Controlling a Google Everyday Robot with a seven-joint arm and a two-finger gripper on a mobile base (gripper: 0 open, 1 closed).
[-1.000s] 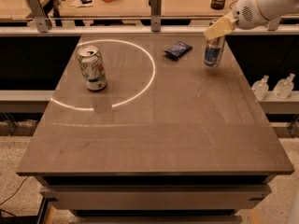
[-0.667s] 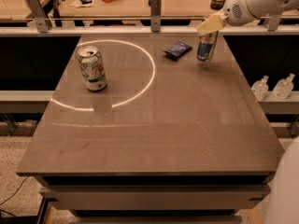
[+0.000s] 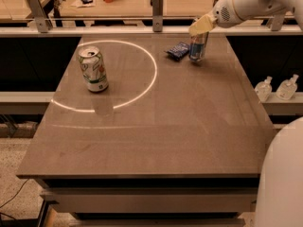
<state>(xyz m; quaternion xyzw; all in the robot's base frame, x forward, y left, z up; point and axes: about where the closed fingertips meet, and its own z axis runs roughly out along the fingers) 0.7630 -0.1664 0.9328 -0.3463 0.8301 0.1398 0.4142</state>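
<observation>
My gripper (image 3: 200,28), with pale yellowish fingers, is at the table's far right, shut on the top of a slim blue can (image 3: 198,47). The can hangs nearly upright, at or just above the tabletop. Right beside it on the left lies a small blue snack bag (image 3: 178,50). A green and white soda can (image 3: 93,70) stands upright at the left, inside a white ring of light (image 3: 152,74) on the brown table (image 3: 161,136).
Two small clear bottles (image 3: 275,88) sit on a ledge to the right of the table. Metal posts (image 3: 157,4) stand along the back rail, with a cluttered counter behind. The robot's white body (image 3: 284,183) fills the lower right corner.
The gripper has carried the blue can leftward along the back of the table, bringing it close to the blue snack bag. The green and white can has not moved.
</observation>
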